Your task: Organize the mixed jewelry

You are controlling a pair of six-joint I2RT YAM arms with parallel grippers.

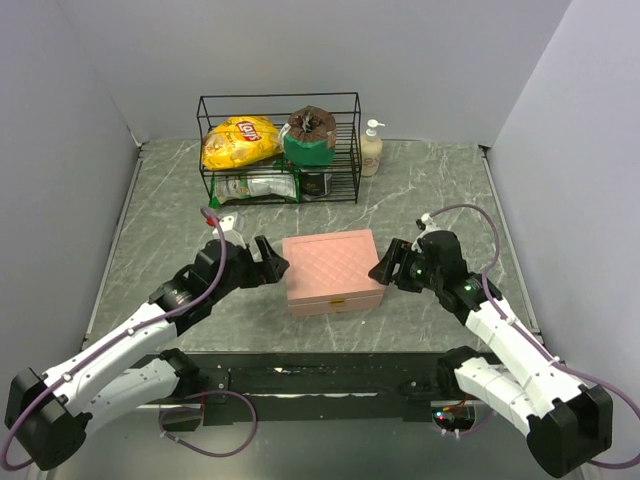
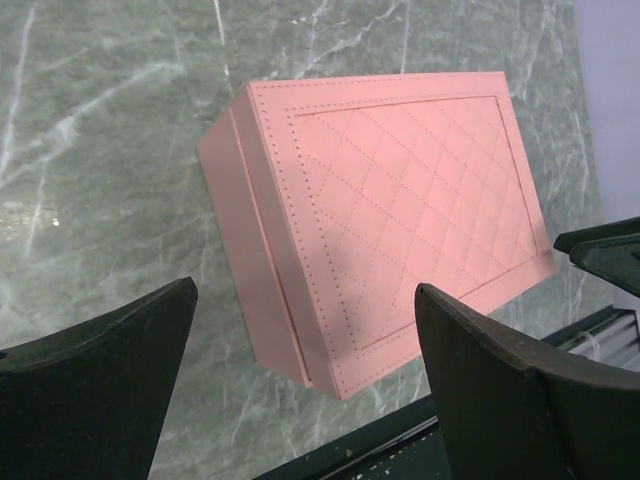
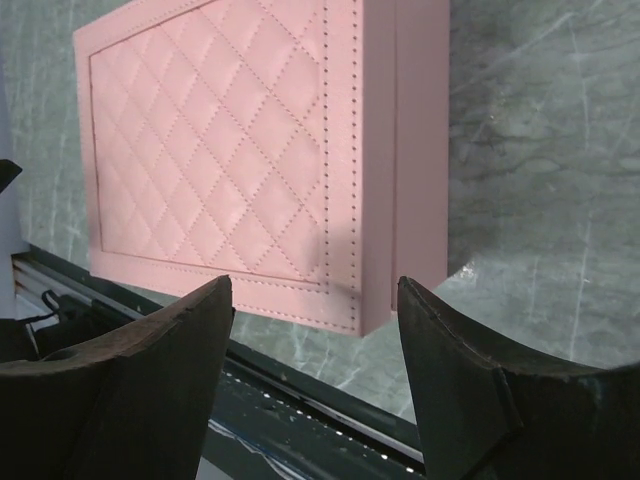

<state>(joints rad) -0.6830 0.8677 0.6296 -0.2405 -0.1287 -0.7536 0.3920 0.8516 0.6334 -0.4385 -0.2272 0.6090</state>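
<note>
Grey walls close in a green marbled desk. The left gripper, spread wide, sits just beside the left end of a shut pink box at mid-desk. A wire rack stands at the far edge. The right gripper, also spread, is by the box's right end. The jewelry is out of sight, possibly inside the box.

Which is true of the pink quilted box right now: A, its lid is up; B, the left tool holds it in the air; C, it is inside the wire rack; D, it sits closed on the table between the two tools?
D: the pink box rests shut on the table, with the open left tool and open right tool flanking it.
</note>
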